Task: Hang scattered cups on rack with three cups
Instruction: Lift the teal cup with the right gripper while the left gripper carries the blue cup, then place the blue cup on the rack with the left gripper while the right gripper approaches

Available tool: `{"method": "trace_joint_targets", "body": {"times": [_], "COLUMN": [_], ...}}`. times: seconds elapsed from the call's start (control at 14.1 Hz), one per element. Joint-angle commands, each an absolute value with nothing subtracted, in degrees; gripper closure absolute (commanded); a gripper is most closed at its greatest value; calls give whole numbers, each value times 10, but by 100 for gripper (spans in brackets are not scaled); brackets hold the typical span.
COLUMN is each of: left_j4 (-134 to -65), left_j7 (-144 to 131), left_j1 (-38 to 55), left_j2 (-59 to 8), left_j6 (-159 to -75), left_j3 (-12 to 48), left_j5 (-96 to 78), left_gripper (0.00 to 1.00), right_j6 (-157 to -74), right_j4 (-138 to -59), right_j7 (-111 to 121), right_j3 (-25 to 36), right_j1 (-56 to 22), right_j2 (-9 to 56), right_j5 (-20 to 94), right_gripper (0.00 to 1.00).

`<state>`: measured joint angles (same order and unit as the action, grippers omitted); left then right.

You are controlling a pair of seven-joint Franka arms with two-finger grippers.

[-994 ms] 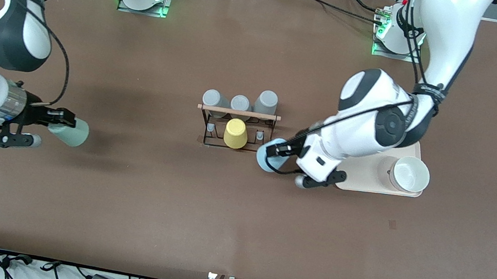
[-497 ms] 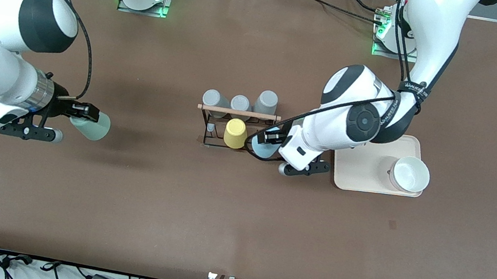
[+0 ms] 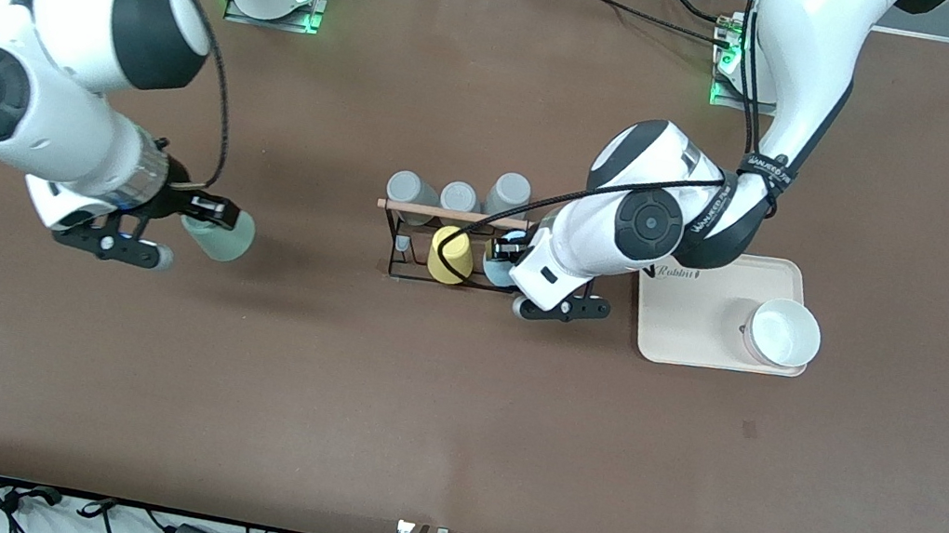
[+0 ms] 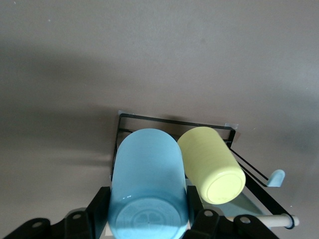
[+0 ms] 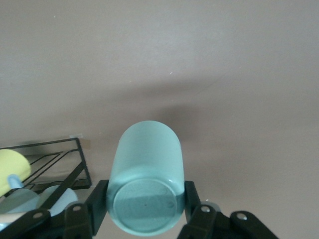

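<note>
My left gripper (image 3: 506, 253) is shut on the light blue cup (image 3: 494, 270) and holds it over the black wire rack (image 3: 399, 267), right beside the yellow cup (image 3: 450, 254) at the rack's end nearest the left arm. In the left wrist view the blue cup (image 4: 148, 184) sits between my fingers (image 4: 99, 205), close to the yellow cup (image 4: 212, 164). My right gripper (image 3: 211, 214) is shut on the pale mint cup (image 3: 227, 237) over bare table toward the right arm's end. The mint cup also shows in the right wrist view (image 5: 147, 181).
Three grey cups (image 3: 459, 196) sit at the rack, farther from the front camera than its wooden rod (image 3: 445, 213). A cream tray (image 3: 692, 323) with a white bowl (image 3: 784, 332) lies toward the left arm's end, close to my left arm.
My left gripper has carried the blue cup a short way at the rack's end, next to the yellow cup. My right gripper has carried the mint cup toward the rack.
</note>
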<state>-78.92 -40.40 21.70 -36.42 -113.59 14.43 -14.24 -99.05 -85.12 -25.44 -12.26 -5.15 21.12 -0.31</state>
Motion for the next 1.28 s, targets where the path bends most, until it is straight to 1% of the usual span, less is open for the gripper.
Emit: {"method": "trace_joint_targets", "body": {"times": [0.0,0.21,0.35,0.43,0.5,0.57,0.71,0.78,0.92,1.06,1.14,1.21], "left_j4": [-787,-787,-786,-786,-786,-786,-778,-777,-779,-779,-781,-780], "left_j7": [-414,-414,-414,-415,-426,-428,-427,-429,-431,-435,-432,-427], "left_j1": [231,239,246,246,244,241,223,205,159,132,111,97], "left_j2": [-373,-381,-389,-390,-390,-387,-379,-363,-332,-309,-291,-277], "left_j6": [-1136,-1147,-1149,-1149,-1148,-1149,-1148,-1146,-1133,-1091,-1080,-1048], "left_j3": [142,141,141,140,137,137,135,136,139,135,135,135], "left_j5": [-128,-103,-84,-83,-82,-76,-74,-74,-73,-73,-72,-69], "left_gripper": [99,99,95,77,25,0,0,0,0,0,0,0], "right_j6": [-981,-987,-990,-994,-1004,-1021,-1046,-1051,-1056,-1055,-1056,-1058], "right_j4": [-849,-849,-848,-848,-848,-848,-848,-847,-817,-781,-774,-773], "right_j7": [-291,-321,-341,-354,-365,-373,-396,-407,-426,-458,-467,-474], "right_j3": [-121,-121,-121,-121,-121,-121,-121,-122,-121,-121,-121,-121], "right_j1": [-70,-91,-108,-119,-126,-134,-150,-160,-177,-197,-206,-212], "right_j2": [212,214,223,224,225,229,236,239,259,285,293,297], "right_j5": [1,1,0,-1,-1,-1,0,0,0,-1,-1,-1], "right_gripper": [68,67,67,67,68,68,68,68,68,68,68,68]}}
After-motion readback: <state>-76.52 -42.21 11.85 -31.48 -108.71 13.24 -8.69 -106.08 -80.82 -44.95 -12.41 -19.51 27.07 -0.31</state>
